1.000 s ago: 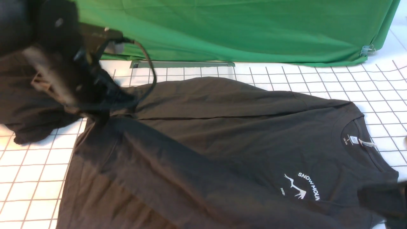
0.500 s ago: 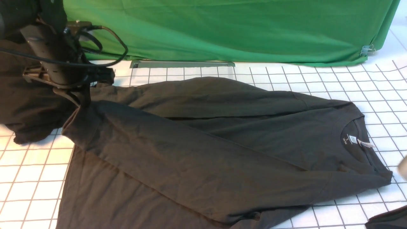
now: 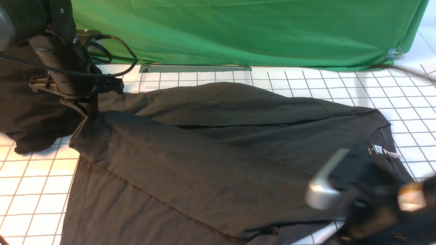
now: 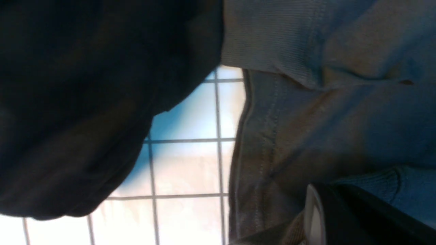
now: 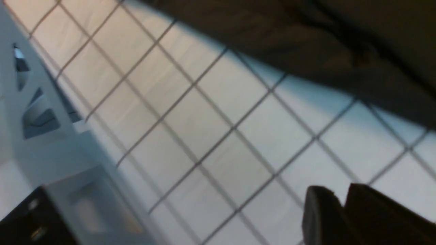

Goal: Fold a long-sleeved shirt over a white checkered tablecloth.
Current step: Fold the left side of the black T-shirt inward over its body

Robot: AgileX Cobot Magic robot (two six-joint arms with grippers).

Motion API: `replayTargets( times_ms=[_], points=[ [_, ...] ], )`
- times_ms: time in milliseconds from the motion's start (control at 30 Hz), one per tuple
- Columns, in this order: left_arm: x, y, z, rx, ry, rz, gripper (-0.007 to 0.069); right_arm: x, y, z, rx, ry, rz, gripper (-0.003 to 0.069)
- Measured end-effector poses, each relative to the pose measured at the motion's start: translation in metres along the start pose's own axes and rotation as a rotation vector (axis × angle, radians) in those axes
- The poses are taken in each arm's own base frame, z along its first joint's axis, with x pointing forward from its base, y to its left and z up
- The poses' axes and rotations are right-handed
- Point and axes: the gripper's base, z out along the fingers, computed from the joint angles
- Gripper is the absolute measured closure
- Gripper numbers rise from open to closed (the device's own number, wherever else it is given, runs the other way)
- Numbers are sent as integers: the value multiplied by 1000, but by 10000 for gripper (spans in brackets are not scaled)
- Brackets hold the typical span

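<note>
**A:** Where is there room to move?

**B:** The white checkered tablecloth point(image 3: 34, 183) lies bare down its left side to the near corner. There is also a bare strip at the far right, between the long-sleeved shirt point(image 3: 218, 160) and the green cloth point(image 3: 238, 30) hanging along the far edge. The shirt fills the middle, with its neck label point(image 3: 378, 149) toward the right edge. A black garment heap point(image 3: 24, 115) crowds the far left corner.

**A:** And the grips?

**B:** The left gripper point(image 3: 89, 110) is pinched tight on the cuff of the shirt's folded-over near sleeve, just beside the heap. The right gripper point(image 5: 344, 204) is blurred, but its fingers stand just slightly apart. Nothing shows in them.

**A:** What has changed?

**B:** A second ago the chest print showed; now it is folded under. Half a second ago the right arm point(image 3: 371, 200) was barely in at the right edge. Now it smears across the shirt's near right corner. The left gripper has hardly shifted.
</note>
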Motion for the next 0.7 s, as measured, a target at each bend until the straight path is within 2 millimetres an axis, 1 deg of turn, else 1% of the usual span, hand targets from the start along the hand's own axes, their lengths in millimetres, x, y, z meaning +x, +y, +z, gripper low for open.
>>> replayTargets(
  times_ms=[67,100,133,167,200,233,267,367,400,533,700],
  points=[
    [0,0,0,-5,-1,-2,611,-12,-3,15,26,16,-6,470],
    [0,0,0,-5,-1,-3,611,-20,-6,25,39,34,-11,428],
    [0,0,0,-5,-1,-3,611,-21,-7,26,43,36,-12,423],
    [0,0,0,-5,-1,-6,611,-32,-11,39,54,56,-18,385],
    [0,0,0,-5,-1,-6,611,-35,-11,40,57,54,-22,379],
    [0,0,0,-5,-1,-9,611,-43,-15,53,63,82,-24,368],
    [0,1,0,-6,0,-11,611,-49,-17,61,65,95,-26,363],
    [0,1,0,-6,2,-11,611,-57,-21,74,64,116,-24,359],
    [0,1,0,-6,2,-11,611,-63,-22,80,62,127,-24,358],
    [0,1,0,-6,2,-11,611,-63,-24,92,51,190,-13,358],
    [0,0,0,-5,-5,-10,611,-57,-23,92,38,259,33,358]
  ],
)
